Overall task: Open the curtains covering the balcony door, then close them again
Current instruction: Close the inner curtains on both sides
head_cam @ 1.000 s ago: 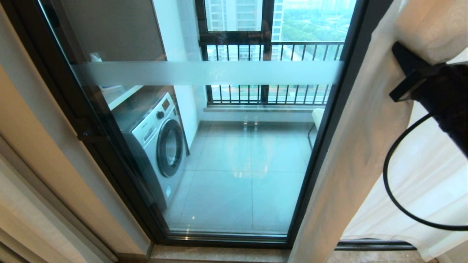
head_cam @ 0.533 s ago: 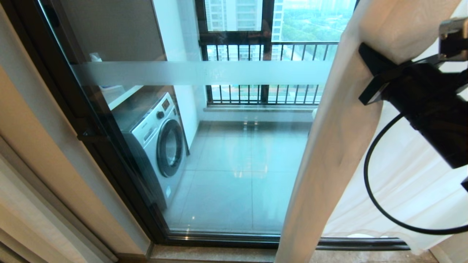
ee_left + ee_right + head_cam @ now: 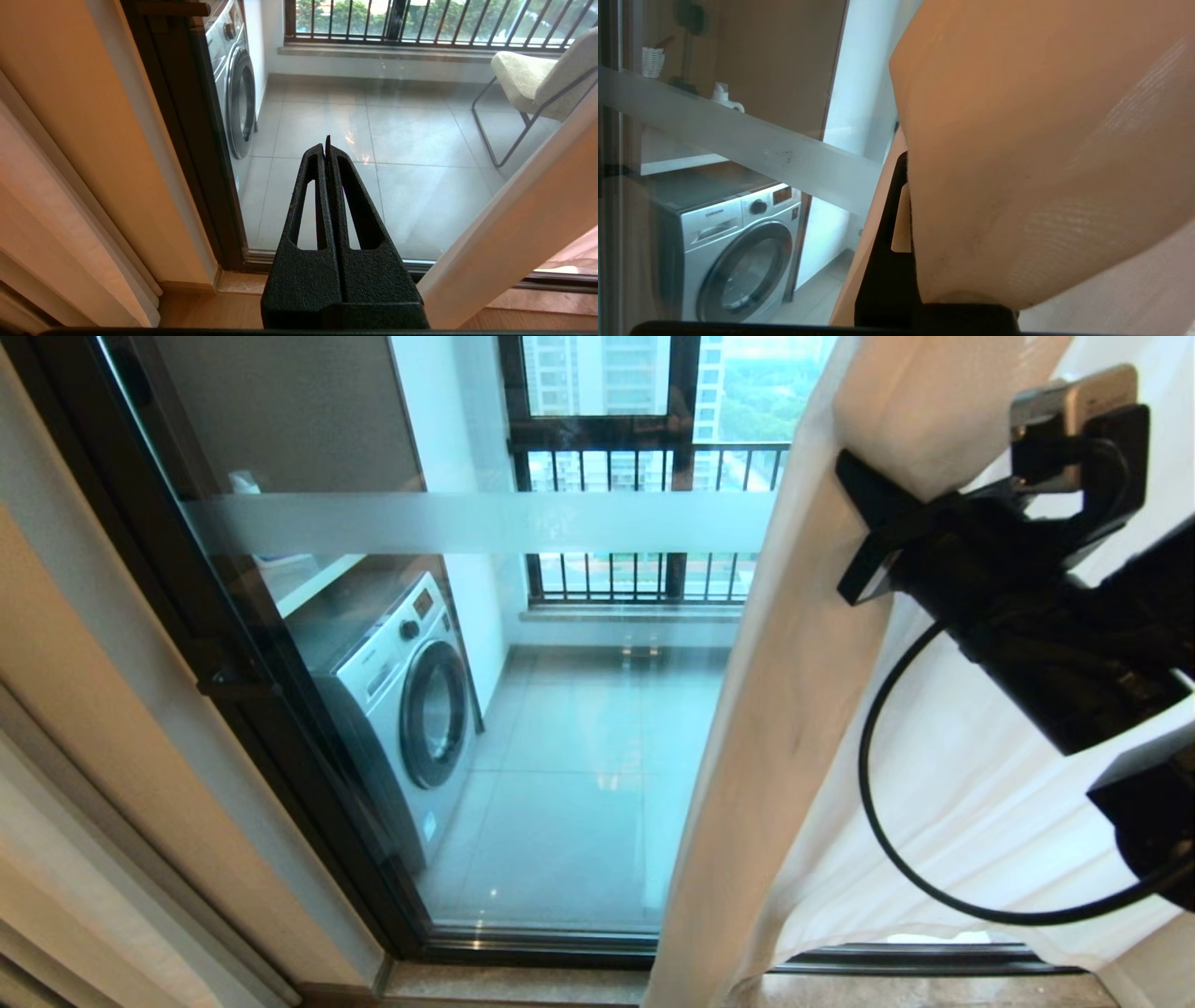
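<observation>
Curtains [image 3: 794, 709] pinched by right gripper [image 3: 864, 537], leading edge drawn further across balcony door [image 3: 560, 709] vs. a sec. ago. Closing phase judged underway, approx. half done. Left gripper [image 3: 327, 149] parked, jaws pressed together.

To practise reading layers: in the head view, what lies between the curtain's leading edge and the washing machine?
Only the balcony door glass; through it, bare tiled floor separates the curtain from the washing machine.

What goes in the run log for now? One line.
phase: closing | right gripper: shut on curtains | left gripper: parked, shut | balcony door: mostly uncovered
</observation>
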Tool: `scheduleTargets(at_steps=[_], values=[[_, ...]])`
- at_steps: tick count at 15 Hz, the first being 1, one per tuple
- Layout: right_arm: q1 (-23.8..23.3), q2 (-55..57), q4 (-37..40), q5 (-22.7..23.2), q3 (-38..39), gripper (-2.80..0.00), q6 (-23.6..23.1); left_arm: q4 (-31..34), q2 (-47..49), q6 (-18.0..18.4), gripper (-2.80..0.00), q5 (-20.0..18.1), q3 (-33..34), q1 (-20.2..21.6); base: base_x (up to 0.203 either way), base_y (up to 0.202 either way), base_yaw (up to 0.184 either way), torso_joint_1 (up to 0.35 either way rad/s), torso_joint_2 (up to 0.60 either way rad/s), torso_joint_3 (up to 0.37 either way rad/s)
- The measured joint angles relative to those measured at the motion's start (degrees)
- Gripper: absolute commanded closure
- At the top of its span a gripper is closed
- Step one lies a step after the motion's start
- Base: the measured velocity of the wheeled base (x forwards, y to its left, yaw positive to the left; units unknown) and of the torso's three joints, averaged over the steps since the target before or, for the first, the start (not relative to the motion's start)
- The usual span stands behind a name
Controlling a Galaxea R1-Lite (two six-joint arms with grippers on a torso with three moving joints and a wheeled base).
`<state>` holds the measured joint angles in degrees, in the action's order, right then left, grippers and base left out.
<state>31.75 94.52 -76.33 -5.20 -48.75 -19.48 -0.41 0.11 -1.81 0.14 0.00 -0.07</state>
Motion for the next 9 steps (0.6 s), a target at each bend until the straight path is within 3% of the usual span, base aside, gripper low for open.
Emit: scheduleTargets(at_steps=[3, 9], values=[[4.27, 3.44, -0.29, -4.66, -5.21, 0.00, 0.05, 0.00, 0.00, -0.02, 0.00, -0.01, 0.00, -0.02, 0.000, 0.000, 0.000, 0.000, 0.00, 0.000], [12.81, 12.04, -0.30, -7.56, -14.93, 0.00, -3.80, 0.01, 0.00, 0.01, 0.00, 0.02, 0.00, -0.02, 0.000, 0.000, 0.000, 0.000, 0.00, 0.000]])
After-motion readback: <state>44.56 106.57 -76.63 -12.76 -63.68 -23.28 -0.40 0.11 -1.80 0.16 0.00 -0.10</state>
